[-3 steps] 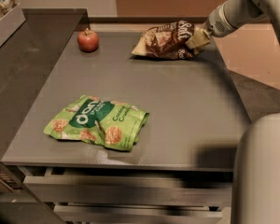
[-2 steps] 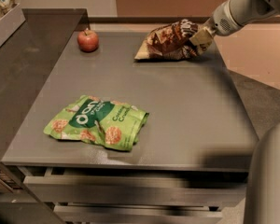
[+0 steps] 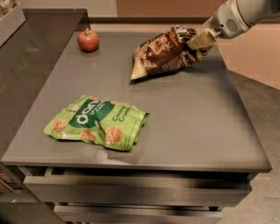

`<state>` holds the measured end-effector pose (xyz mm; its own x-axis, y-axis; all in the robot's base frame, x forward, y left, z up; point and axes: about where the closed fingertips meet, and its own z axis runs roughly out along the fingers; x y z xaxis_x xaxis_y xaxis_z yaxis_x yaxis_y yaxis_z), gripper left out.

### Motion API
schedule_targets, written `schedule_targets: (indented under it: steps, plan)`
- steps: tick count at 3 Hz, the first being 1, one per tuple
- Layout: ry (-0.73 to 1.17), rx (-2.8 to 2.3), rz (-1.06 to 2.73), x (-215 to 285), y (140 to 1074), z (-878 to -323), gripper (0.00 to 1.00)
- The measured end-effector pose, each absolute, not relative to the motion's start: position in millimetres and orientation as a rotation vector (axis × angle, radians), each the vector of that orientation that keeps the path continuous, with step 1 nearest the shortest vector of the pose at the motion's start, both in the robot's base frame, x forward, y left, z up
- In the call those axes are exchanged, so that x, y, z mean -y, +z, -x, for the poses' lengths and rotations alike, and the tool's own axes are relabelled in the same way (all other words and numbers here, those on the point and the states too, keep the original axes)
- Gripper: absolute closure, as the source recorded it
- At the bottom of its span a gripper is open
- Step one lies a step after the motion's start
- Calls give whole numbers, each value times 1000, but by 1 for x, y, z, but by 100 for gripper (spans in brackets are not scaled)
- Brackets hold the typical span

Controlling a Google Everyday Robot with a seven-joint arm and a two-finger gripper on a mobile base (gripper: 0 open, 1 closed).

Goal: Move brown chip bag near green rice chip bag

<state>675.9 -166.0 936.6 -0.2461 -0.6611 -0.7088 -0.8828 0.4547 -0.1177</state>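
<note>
Clearly, the cream-fingered two-finger gripper [image 3: 199, 39] at the end of the pale robot arm [image 3: 252, 6] was clenched on the upper right end of the crinkly dark brown chip bag [image 3: 161, 55], over the far right part of the flat grey table [image 3: 191, 120]. The bag hung tilted from that grasp, its high end at the fingers and its cream lower-left corner down at or just above the tabletop; whether that corner touched could not be told. To do this step well, the bag probably needed lifting a little more so the drooping corner would not drag, then carrying toward the near left with the pinch firm, since a grasp on one end of a slack bag lets it swing or slip. The bright green rice chip bag [image 3: 98, 122] lay flat near the table's front edge, well apart from the brown one, with bare grey surface between them. The best room for setting down seemed to be just beside the green bag's far or right side. Its near side looked too close to the front edge, above the grey drawer fronts [image 3: 130, 185]. The small red apple [image 3: 88, 40] sat at the far left, well off that path, and the table's right edge ran close below the gripper.
</note>
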Motion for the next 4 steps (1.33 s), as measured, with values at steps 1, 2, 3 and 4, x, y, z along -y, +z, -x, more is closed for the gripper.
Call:
schedule_targets:
  steps: [1,2,3,4]
  plan:
    - [498,-1963,1380,142,937,-637,100]
    - [591,-1923,1465,116,936,-603,100]
    - [648,-1893,1529,98,935,-578,84]
    - [665,-1883,1556,89,931,-565,61]
